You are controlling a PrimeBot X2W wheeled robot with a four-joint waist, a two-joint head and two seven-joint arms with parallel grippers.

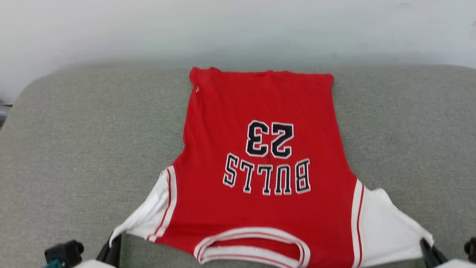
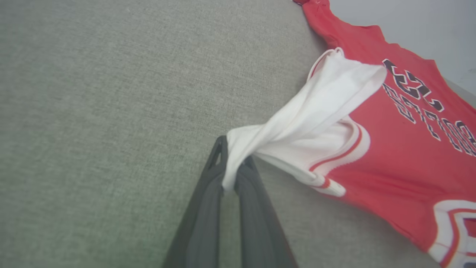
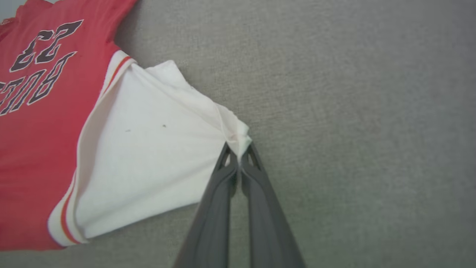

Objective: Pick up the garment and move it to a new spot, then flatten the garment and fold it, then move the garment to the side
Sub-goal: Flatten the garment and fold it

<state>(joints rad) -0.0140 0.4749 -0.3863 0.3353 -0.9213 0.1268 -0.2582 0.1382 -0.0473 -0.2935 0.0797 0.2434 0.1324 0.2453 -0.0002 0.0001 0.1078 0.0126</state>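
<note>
Surface: we look down on a grey woven surface (image 1: pixel 74 149) under a pale wall (image 1: pixel 238 29).
Jersey: the red basketball jersey (image 1: pixel 230 111) lies spread mid-surface, black lettering up, neckline nearest us.
Left hand: our left hand (image 2: pixel 234 158) is clamped on the bunched white fabric at the jersey's left shoulder.
Right hand: our right hand (image 3: pixel 239 153) is pinched tight on the white corner at the other shoulder.

Worktop (image 1: pixel 74 149) is covered in grey-green woven fabric, slightly mottled, with rounded far corners. Plain white wall (image 1: pixel 238 29) runs right behind it, with no visible gap between them. Light is soft and even, with no hard shadows, just a dim band where the wall meets the far edge. Small dark patch at the far left edge (image 1: pixel 4 111), can't tell what it is.
</note>
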